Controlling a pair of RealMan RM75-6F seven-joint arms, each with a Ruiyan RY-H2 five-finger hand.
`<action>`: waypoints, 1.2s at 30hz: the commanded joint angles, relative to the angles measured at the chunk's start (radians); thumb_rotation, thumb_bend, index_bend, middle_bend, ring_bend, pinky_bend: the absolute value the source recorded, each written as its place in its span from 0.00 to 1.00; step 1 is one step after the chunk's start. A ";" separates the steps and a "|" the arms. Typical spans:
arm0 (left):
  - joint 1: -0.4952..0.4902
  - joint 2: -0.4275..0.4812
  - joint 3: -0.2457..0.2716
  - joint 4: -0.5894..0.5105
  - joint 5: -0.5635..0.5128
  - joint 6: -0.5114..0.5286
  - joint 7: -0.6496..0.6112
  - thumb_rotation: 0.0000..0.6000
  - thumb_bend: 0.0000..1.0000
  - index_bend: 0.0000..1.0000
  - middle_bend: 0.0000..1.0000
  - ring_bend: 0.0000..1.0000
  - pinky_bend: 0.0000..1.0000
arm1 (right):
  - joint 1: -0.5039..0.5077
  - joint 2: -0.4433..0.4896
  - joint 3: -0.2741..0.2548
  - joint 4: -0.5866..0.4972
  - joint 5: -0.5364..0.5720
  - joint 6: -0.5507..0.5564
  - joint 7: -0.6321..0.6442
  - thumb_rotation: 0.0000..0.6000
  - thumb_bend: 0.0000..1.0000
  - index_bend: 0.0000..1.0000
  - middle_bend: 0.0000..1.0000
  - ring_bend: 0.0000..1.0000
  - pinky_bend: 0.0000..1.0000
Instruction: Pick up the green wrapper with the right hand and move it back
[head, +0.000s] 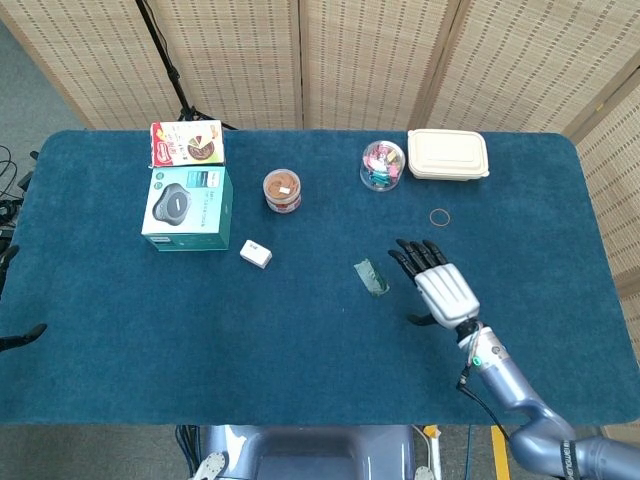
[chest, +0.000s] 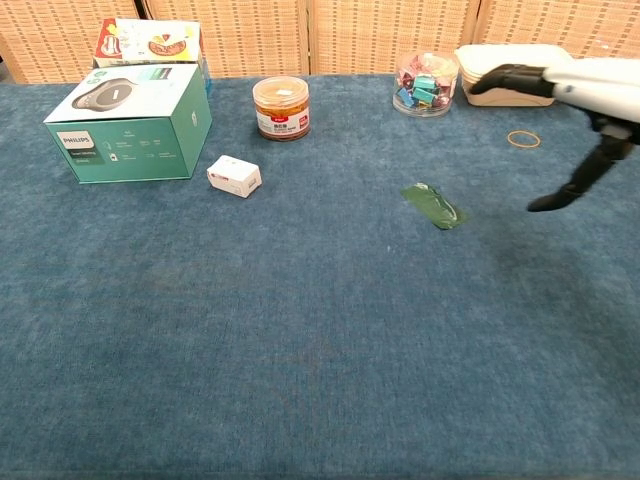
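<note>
The green wrapper (head: 371, 277) lies flat on the blue table near its middle, also seen in the chest view (chest: 434, 206). My right hand (head: 437, 285) hovers just to the right of it, palm down, fingers spread and empty; in the chest view the right hand (chest: 575, 110) enters from the right edge, above the table. Of my left hand only dark fingertips (head: 18, 335) show at the far left edge of the head view, apart and holding nothing.
A teal box (head: 186, 208), a snack packet (head: 187, 143) and a small white box (head: 255, 254) sit at the left. A jar (head: 282, 190), a candy tub (head: 382, 165), a cream lidded container (head: 447, 154) and a rubber band (head: 439, 217) stand behind the wrapper.
</note>
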 joint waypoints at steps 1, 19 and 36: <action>-0.003 -0.002 -0.002 0.000 -0.008 -0.005 0.006 1.00 0.00 0.00 0.00 0.00 0.00 | 0.049 -0.060 0.010 0.063 0.009 -0.037 -0.006 1.00 0.00 0.08 0.00 0.00 0.00; -0.012 -0.010 -0.009 -0.001 -0.041 -0.019 0.031 1.00 0.00 0.00 0.00 0.00 0.00 | 0.165 -0.264 -0.002 0.316 0.036 -0.072 0.038 1.00 0.00 0.11 0.00 0.00 0.00; -0.013 -0.002 -0.010 -0.006 -0.042 -0.028 0.010 1.00 0.00 0.00 0.00 0.00 0.00 | 0.199 -0.370 -0.006 0.448 0.072 -0.055 0.008 1.00 0.00 0.10 0.00 0.00 0.00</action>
